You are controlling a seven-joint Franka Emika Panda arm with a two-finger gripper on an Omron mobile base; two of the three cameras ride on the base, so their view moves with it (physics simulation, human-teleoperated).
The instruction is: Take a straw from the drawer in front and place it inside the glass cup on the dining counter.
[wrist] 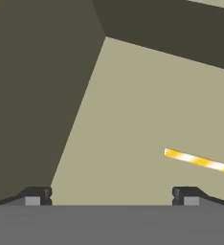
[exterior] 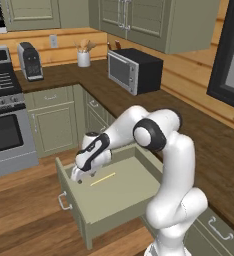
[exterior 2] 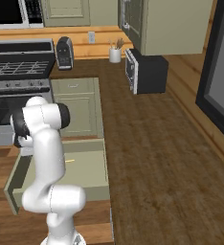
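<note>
Even bright rendered light, soft shadows inside drawer (exterior: 124, 192); hand view slightly blurred.

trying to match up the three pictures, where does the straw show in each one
Left base view: the straw lies on the floor of the open drawer, just right of the gripper.
Right base view: a short bit of the straw shows on the drawer floor, beside the arm.
Hand view: the straw is at the right edge, past the right fingertip.
Shared landmark: the drawer's pale floor.
</note>
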